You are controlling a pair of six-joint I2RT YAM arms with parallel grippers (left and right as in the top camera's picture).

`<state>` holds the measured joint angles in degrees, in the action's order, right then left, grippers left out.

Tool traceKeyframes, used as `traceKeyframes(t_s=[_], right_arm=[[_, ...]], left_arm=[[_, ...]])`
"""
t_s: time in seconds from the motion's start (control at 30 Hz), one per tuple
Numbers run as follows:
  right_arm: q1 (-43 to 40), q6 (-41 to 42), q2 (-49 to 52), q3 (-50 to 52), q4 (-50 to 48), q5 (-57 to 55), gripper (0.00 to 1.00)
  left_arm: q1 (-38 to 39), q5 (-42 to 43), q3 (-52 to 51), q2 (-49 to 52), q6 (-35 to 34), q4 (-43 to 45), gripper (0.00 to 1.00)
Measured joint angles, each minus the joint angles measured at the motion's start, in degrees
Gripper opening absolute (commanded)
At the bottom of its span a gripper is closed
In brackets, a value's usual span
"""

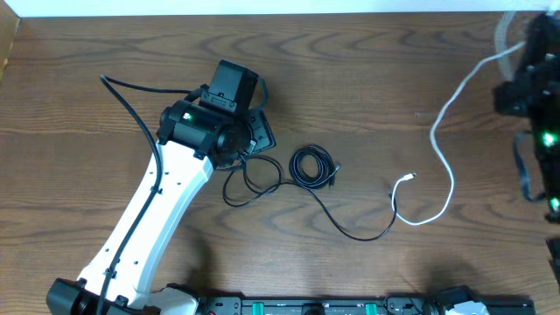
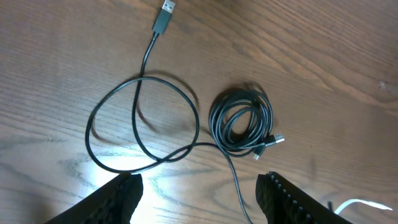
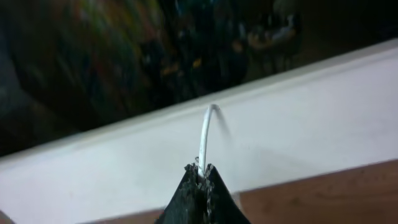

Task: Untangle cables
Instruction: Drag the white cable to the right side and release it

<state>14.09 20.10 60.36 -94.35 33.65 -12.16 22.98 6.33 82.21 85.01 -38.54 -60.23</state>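
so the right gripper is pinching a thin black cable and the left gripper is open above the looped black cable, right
Not quite: the right gripper is pinching the thin white cable, not a black one; the right wrist view shows it. The left gripper is open above the looped black cable.

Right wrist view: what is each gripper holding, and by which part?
Right gripper pinches the thin white cable along its cord, away from the plug lying on the table. Left gripper is open, holding nothing.
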Motion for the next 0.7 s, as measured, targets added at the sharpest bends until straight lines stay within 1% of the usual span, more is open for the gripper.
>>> traceKeyframes(t_s=[0.13, 0.23, 0.3, 0.33, 0.43, 0.47, 0.57, 0.67, 0.7], right_arm=[[0.0, -0.26, 3.67, 0.0, 2.47, -2.36, 0.02], [0.0, -2.12, 6.88, 0.0, 4.98, -6.71, 0.01], [0.0, -4.09, 9.25, 0.0, 5.6, -12.57, 0.01], [0.0, -5.51, 10.78, 0.0, 5.7, -17.22, 0.01], [0.0, -8.81, 13.38, -0.66, 6.38, -24.46, 0.01], [0.0, -10.29, 14.53, -1.86, 6.75, -26.99, 0.01], [0.0, -12.13, 16.5, -7.76, 8.59, -29.11, 0.01], [0.0, -13.49, 17.94, -16.17, 9.55, -29.2, 0.01], [0.0, -14.32, 19.08, -22.64, 11.15, -29.03, 0.01]], left_arm=[[0.0, 0.44, 0.0, 0.0, 0.0, -1.36, 0.64], [-0.02, 0.46, 0.0, 0.0, 0.0, -2.27, 0.64], [0.0, 0.48, 0.0, 0.0, 0.0, -2.45, 0.65], [-0.02, 0.48, 0.0, 0.0, 0.0, -2.45, 0.65], [-0.02, 0.5, 0.0, 0.0, -0.02, -2.43, 0.65], [-0.02, 0.61, 0.0, 0.0, -0.02, -2.45, 0.64], [-0.02, 0.63, 0.0, 0.0, -0.02, -2.38, 0.64], [-0.02, 0.63, 0.0, 0.0, 0.0, -2.36, 0.65], [-0.02, 0.63, 0.0, 0.0, 0.0, -2.36, 0.65]])
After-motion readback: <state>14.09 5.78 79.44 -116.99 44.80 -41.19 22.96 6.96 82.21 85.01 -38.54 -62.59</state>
